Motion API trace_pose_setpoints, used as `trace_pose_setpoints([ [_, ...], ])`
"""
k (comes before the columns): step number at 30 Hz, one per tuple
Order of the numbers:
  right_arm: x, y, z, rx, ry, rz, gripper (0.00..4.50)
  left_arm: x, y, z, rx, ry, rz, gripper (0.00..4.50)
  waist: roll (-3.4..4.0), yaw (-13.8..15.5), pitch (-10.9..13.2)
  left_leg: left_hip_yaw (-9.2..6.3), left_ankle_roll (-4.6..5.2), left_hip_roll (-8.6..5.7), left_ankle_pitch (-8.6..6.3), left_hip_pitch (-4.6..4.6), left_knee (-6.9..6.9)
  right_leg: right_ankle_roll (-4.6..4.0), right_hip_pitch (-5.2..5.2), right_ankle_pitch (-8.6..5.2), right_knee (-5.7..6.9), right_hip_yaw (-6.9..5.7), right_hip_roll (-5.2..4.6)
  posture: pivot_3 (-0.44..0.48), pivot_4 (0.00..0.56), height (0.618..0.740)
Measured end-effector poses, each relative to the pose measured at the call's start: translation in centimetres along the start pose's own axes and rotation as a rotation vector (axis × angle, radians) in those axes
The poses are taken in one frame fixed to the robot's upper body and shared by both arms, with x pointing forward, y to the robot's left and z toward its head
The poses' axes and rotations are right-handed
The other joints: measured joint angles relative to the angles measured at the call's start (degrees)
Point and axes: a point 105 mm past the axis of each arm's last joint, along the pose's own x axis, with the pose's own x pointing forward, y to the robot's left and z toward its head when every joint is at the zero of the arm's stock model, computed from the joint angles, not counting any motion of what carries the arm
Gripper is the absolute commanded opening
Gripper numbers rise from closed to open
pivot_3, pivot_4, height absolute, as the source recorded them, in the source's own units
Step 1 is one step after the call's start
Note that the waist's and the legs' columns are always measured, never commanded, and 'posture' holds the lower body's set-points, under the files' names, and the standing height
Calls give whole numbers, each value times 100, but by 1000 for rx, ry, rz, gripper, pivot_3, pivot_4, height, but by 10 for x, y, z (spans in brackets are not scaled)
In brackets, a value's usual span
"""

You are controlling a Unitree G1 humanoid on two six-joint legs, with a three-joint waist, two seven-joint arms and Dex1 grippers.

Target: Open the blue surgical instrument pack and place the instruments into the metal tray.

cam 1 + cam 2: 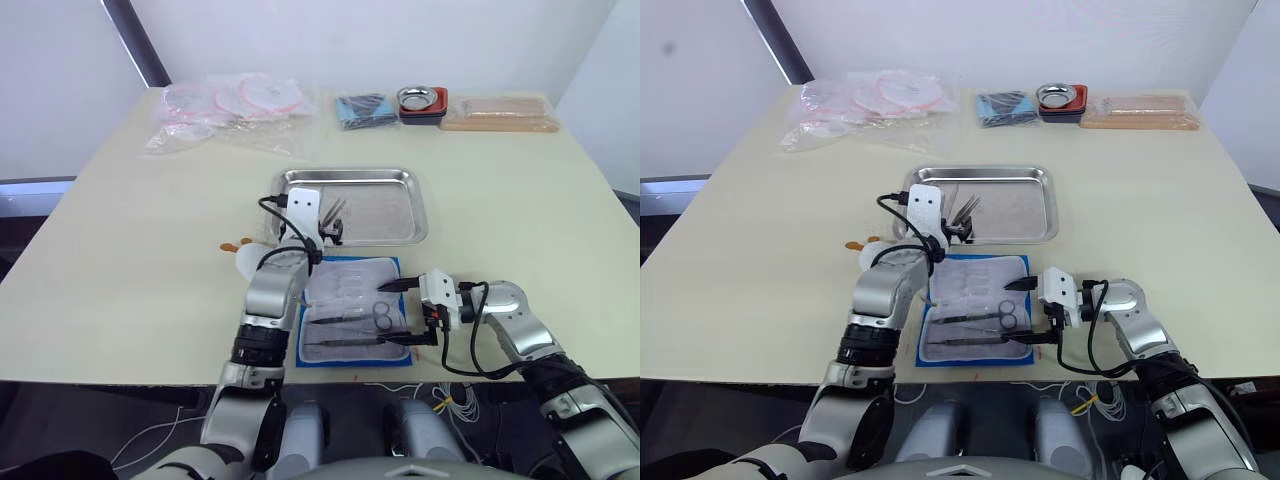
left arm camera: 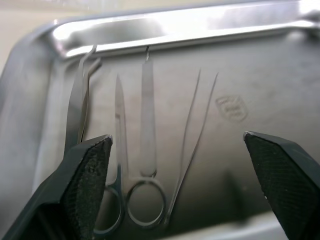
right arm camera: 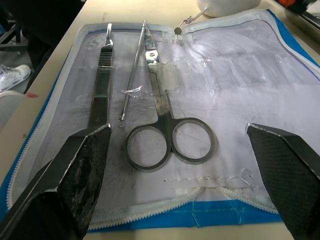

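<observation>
Nearest the head camera, the right gripper [image 1: 400, 312] hangs with its two fingers spread wide and empty, one fingertip over the near edge of the pack [image 3: 235, 212] and the other over its middle. Between those fingers in the right wrist view lie the scissors [image 3: 167, 130], a flat-handled scalpel-like tool [image 3: 100, 82] and a thin probe [image 3: 134, 70], all resting on the pale lining. That pack lies unzipped and flat on the table [image 1: 130, 260], its blue border showing round the lining, at the table's near edge, roughly at 6 o'clock from the tray [image 1: 400, 180].

At 12 o'clock from the pack, the left gripper [image 1: 325, 228] reaches over the near left corner of the tray with its fingers also held wide apart, gripping nothing. Under it, inside the tray, rest a second pair of scissors [image 2: 135, 170], tweezers [image 2: 192, 125] and what looks like a bent pair of forceps [image 2: 80, 100] against the tray wall, though that one is hard to make out.

Along the far edge of the table, at 12 o'clock from the tray, sit plastic bags [image 1: 230, 105], a dark blue cloth bundle [image 1: 365, 108], a small bowl [image 1: 420, 98] in a red-black dish, and a tan block [image 1: 498, 112].
</observation>
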Motion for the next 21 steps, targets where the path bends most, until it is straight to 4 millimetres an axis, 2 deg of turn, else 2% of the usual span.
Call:
trace_pose_setpoints([
  [6,0,0,0,0,-1,0,4500,-11,2,16,26,-93,-81,4488,0,-4,0,0,0,1,0,0,-2,0,-1,0,0,0,-1,0,150,740],
  [10,1,0,0,0,-1,1,4500,-22,-1,21,43,-140,-202,4488,0,-12,0,0,0,1,0,1,-5,-1,-2,-1,-1,1,-1,0,150,740],
  [15,0,0,0,-1,0,1,4500,-44,9,13,155,-156,-394,4488,0,0,1,-3,0,2,0,4,-12,-3,-4,-1,-5,5,-6,0,150,740],
  [17,0,0,0,-1,0,1,4500,-46,7,13,159,-162,-424,4488,0,3,1,-4,0,1,0,4,-12,-3,-4,-1,-4,6,-11,0,150,740],
  [21,0,0,0,-2,-1,2,4500,-70,2,12,199,-200,-623,4488,0,-7,1,-6,1,5,0,5,-17,-5,-7,-2,-8,9,-23,0,150,740],
])
